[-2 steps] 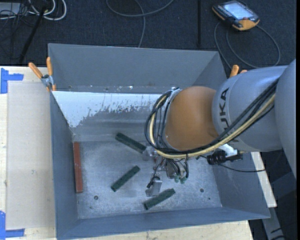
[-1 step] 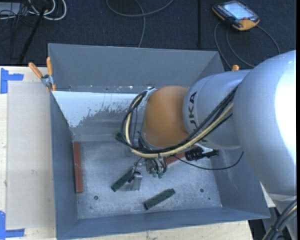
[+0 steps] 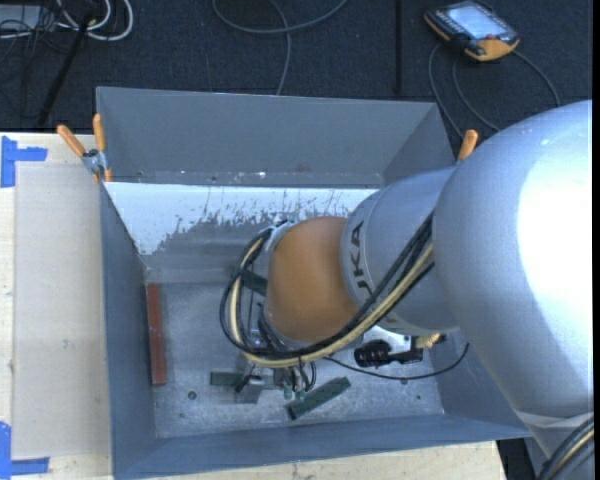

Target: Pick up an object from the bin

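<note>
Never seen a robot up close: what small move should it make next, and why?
Probably ease straight down a little: the pincer hangs low over small dark pieces on the bin floor near the front wall, and they seem to lie flat there.

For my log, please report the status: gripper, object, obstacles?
Gripper low over the front floor of the bin. Dark green strip just right of it, dark piece just left. Brown bar by left wall, apart.

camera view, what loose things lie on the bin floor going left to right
reddish-brown stick → small dark grey flat piece → dark green strip
</note>
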Action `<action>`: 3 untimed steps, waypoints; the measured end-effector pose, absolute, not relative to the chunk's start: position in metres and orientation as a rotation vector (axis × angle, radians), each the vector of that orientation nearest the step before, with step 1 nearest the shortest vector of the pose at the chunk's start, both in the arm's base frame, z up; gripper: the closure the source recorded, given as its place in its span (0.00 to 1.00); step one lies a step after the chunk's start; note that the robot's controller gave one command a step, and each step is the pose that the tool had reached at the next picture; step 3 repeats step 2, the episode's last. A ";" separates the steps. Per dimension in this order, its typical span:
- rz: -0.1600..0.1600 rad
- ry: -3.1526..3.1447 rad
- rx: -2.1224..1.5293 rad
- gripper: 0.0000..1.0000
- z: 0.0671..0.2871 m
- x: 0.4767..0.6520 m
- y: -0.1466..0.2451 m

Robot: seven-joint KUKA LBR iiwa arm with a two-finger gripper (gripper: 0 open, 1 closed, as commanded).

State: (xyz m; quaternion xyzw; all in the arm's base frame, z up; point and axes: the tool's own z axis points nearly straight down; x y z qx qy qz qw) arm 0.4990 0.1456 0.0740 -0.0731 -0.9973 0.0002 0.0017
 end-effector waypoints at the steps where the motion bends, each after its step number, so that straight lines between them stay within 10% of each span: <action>1: 0.001 -3.130 -0.231 1.00 0.074 0.499 0.145; 2: 0.000 -3.133 -0.240 1.00 0.220 0.497 0.150; 3: 0.000 -3.133 -0.240 1.00 0.220 0.497 0.150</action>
